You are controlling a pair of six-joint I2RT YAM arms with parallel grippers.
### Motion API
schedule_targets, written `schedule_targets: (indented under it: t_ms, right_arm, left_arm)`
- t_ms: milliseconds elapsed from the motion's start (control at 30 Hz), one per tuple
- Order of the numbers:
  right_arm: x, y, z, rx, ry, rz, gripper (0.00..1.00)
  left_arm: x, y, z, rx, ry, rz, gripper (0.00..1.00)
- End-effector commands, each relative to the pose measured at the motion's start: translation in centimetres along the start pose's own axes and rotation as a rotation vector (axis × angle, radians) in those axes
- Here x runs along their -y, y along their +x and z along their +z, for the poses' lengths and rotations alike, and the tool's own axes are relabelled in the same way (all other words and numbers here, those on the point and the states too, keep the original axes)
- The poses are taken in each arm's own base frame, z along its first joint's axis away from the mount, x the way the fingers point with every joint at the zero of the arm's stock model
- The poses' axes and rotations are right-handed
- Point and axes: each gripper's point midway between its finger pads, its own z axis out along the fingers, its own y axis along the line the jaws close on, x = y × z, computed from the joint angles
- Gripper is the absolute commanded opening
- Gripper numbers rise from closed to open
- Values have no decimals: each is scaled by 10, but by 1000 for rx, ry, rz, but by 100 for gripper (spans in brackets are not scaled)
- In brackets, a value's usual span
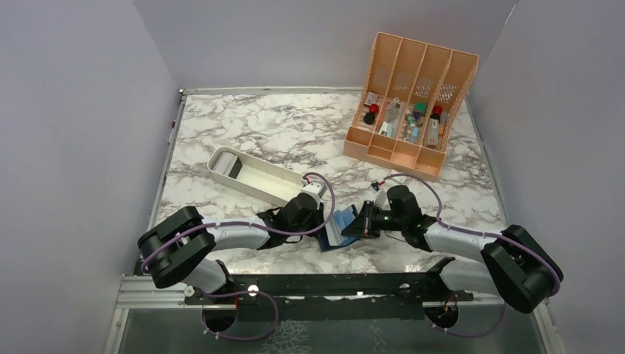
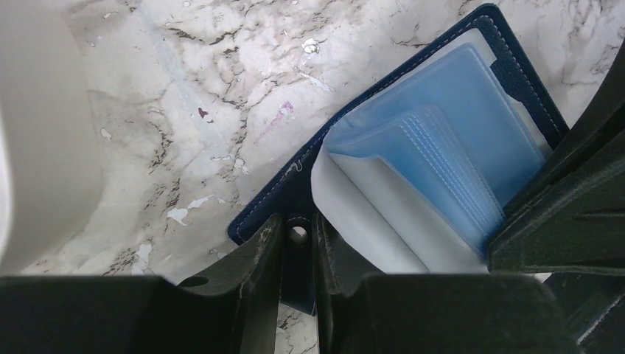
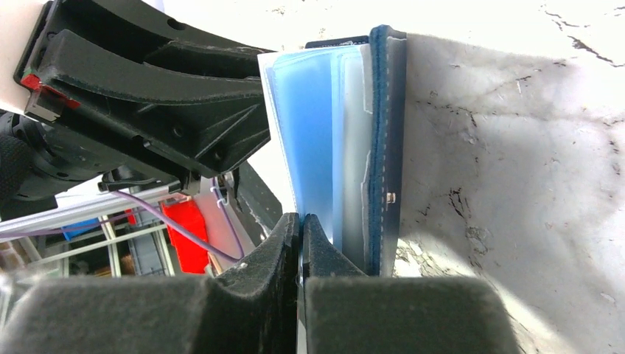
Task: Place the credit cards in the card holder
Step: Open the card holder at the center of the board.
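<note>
the dark navy folding card holder with pale blue pockets (image 1: 340,230) stands open on the white marble desk (image 1: 258,133) between both arms, left pincer (image 2: 297,231) gripping its snap tab (image 2: 298,267), right pincer (image 3: 301,225) pinched shut on a pale inner page (image 3: 278,110).

A table (image 1: 243,125) topped in white marble veined with grey is enclosed on three sides by plain pale lavender-grey walls: a left wall (image 1: 74,110), a back wall (image 1: 309,37) and a right wall (image 1: 560,110). Its near edge is bounded by an aluminium rail (image 1: 147,299). The scene is lit evenly, and only soft shadows are cast on the marble.
</note>
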Motion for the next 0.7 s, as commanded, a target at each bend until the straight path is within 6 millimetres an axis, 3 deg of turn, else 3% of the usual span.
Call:
schedule_targets:
  t_ms: [0, 267, 500, 600, 667]
  right_arm:
    - [0, 3, 2, -12, -12, -1, 6]
    - [2, 2, 4, -7, -1, 20, 18]
    - [7, 2, 4, 2, 15, 19, 7]
    - [8, 2, 3, 11, 20, 25, 6]
    - [6, 1, 3, 14, 17, 33, 12]
  left_arm:
    - [8, -7, -1, 26, 32, 3, 24]
    - [10, -7, 0, 22, 41, 0, 24]
    - [12, -9, -3, 30, 49, -4, 24]
    - [13, -12, -4, 35, 51, -5, 26]
    - [15, -13, -5, 37, 59, -7, 27]
